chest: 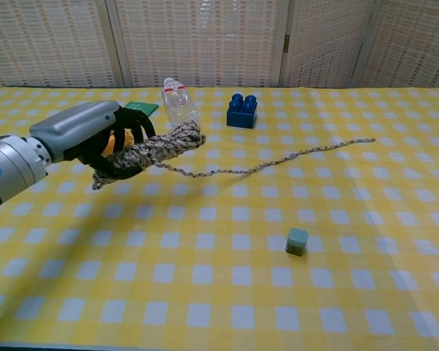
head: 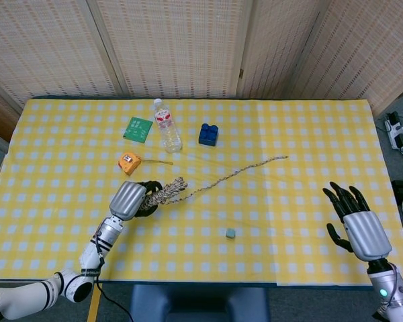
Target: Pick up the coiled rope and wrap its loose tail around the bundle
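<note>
The coiled rope (chest: 157,148) is gripped by the left hand (chest: 95,139) at left of centre and is held above the counter (chest: 205,292). Its tail (chest: 293,155) is trailed toward the right. The right hand (head: 354,221) is held spread, empty, at lower right.
</note>
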Robot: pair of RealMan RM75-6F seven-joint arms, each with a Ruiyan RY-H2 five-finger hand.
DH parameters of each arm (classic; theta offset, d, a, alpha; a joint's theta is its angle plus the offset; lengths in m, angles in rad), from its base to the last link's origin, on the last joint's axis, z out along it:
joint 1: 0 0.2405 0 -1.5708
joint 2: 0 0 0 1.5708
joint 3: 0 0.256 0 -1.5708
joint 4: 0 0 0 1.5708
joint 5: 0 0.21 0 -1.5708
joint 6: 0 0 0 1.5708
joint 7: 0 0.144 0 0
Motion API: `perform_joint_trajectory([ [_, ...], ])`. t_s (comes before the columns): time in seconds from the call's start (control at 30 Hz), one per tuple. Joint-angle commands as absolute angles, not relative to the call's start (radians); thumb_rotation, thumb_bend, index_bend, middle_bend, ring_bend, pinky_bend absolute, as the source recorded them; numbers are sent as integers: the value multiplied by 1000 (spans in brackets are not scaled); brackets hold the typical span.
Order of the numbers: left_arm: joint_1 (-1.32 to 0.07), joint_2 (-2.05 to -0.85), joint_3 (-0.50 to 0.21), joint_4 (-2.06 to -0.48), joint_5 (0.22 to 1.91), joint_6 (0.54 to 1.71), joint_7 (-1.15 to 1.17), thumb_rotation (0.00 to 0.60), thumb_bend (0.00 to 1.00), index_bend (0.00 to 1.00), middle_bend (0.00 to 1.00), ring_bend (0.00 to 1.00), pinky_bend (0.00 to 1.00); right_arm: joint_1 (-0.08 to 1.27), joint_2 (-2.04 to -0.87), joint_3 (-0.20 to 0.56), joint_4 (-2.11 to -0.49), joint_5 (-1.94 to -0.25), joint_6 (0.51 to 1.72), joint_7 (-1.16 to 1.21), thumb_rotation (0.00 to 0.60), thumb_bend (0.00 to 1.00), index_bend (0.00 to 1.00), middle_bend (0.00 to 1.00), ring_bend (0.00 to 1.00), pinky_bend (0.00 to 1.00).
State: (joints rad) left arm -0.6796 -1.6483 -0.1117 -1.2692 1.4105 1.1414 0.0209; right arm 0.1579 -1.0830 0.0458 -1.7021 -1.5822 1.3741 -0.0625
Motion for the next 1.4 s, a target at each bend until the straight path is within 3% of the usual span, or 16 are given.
perform_joint_trajectory([
  [0.03, -665, -1593, -74, -1314, 1459, 1155, 0, 600, 765, 660, 638, 623, 747, 198, -1098, 63, -1712, -1550, 1315, -100, 600, 495, 121, 56, 106, 0],
  [0.4, -656, -1502, -38, -1395, 1519, 1142, -41, 600, 764, 658, 638, 623, 747, 385, -1157, 158, -1661, -1382, 1066, -160, 600, 496, 221, 76, 111, 0],
  [0.77, -641, -1488, -43, -1427, 1518, 1147, -48, 600, 764, 657, 638, 623, 747, 622, -1351, 232, -1418, -1176, 829, -326, 600, 496, 343, 115, 128, 0],
  [1.07, -625, -1476, -46, -1448, 1508, 1148, -52, 600, 764, 653, 638, 622, 747, 760, -1515, 244, -1206, -994, 728, -447, 600, 495, 348, 122, 129, 0],
  [1.4, -619, -1478, -53, -1452, 1503, 1142, -63, 600, 764, 653, 638, 621, 746, 868, -1620, 224, -1086, -852, 666, -560, 600, 496, 348, 122, 128, 0],
])
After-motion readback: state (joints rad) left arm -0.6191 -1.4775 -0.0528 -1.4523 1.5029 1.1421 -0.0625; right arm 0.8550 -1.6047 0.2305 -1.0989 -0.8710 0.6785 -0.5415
